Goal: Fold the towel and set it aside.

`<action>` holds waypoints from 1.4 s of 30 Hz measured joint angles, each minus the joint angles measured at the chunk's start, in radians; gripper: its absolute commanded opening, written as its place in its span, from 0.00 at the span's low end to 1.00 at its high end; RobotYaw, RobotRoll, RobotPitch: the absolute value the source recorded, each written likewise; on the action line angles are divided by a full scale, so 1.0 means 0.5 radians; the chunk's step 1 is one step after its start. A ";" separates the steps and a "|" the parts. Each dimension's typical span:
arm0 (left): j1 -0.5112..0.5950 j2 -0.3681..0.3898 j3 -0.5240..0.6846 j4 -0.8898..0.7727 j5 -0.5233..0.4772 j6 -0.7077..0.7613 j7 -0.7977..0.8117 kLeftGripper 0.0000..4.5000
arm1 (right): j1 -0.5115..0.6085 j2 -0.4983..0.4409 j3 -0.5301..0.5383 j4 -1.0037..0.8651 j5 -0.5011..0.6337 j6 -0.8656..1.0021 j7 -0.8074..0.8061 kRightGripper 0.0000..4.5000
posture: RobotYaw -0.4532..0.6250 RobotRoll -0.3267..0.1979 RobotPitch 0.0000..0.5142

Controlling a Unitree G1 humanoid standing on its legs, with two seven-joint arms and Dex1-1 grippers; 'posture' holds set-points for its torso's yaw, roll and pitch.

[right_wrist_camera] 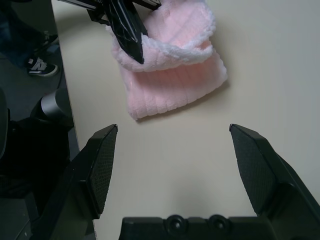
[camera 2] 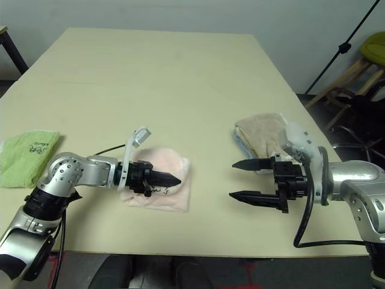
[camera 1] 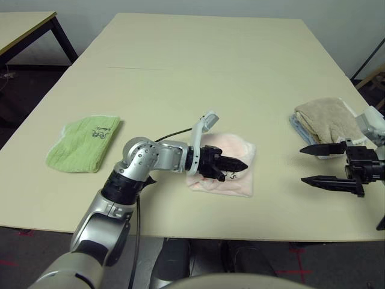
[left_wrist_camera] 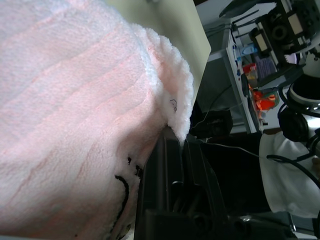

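Since the pale pink terry towel (camera 1: 227, 162) already sits folded near the table's near edge, the left gripper (camera 1: 236, 164) is raised over it, fingers pressed together, while the right gripper (camera 2: 245, 179) waits alongside, fingers spread and empty.

On the pale counter (camera 1: 198, 66), the folded pink towel (camera 1: 234, 150) lies near the front edge, and the left hand (camera 1: 240, 165) is raised over it with its black fingers pressed together. A lime-green cloth (camera 1: 84, 143) lies well to the left. The right hand (camera 1: 313, 164) hovers at the right with fingers spread, just in front of a beige towel (camera 1: 325, 119).
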 measured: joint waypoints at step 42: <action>0.546 0.548 0.440 -0.400 0.808 -1.036 -0.823 0.13 | -0.558 0.799 0.600 -0.077 0.131 0.305 -0.458 0.18 | 0.57 0.62 0.22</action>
